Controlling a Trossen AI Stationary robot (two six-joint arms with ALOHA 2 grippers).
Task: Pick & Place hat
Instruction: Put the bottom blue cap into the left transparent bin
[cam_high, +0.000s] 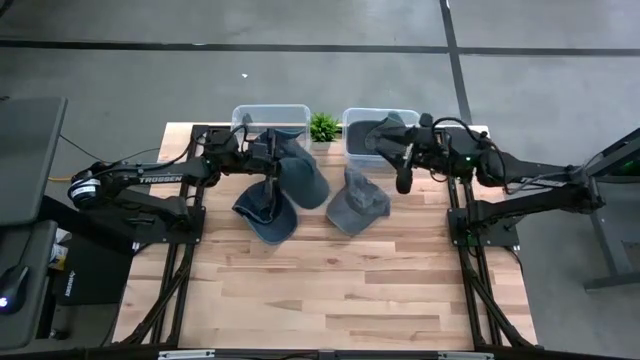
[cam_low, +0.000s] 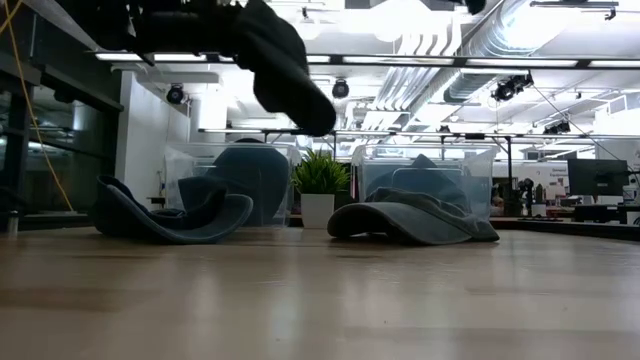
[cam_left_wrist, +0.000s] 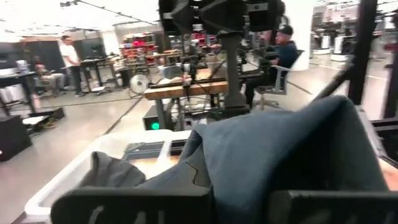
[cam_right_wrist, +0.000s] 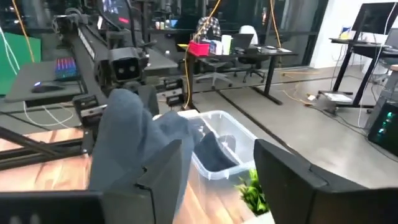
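My left gripper (cam_high: 272, 152) is shut on a dark blue hat (cam_high: 303, 177) and stands beside the left clear bin (cam_high: 270, 115). In the low view this hat (cam_low: 290, 70) hangs well above the table. A second blue hat (cam_high: 265, 212) lies crown down on the wood. A grey hat (cam_high: 357, 203) rests on its brim to the right of it. My right gripper (cam_high: 386, 143) is open over the right clear bin (cam_high: 365, 118) and touches nothing. Its fingers (cam_right_wrist: 163, 167) stand wide apart in the right wrist view. My left gripper holds the dark blue hat by its edge nearest the left bin (cam_high: 283, 158), coming level from the table's left. The cloth (cam_left_wrist: 249, 168) bulges out past the fingers, which hide the place of contact. The hat is lifted clear and droops below and beyond the gripper.
Each clear bin holds a hat: a blue one in the left bin (cam_low: 245, 180), a grey one in the right bin (cam_low: 420, 185). A small potted plant (cam_high: 323, 126) stands between the bins. The near half of the wooden table (cam_high: 330, 290) is bare. People show in the room beyond.
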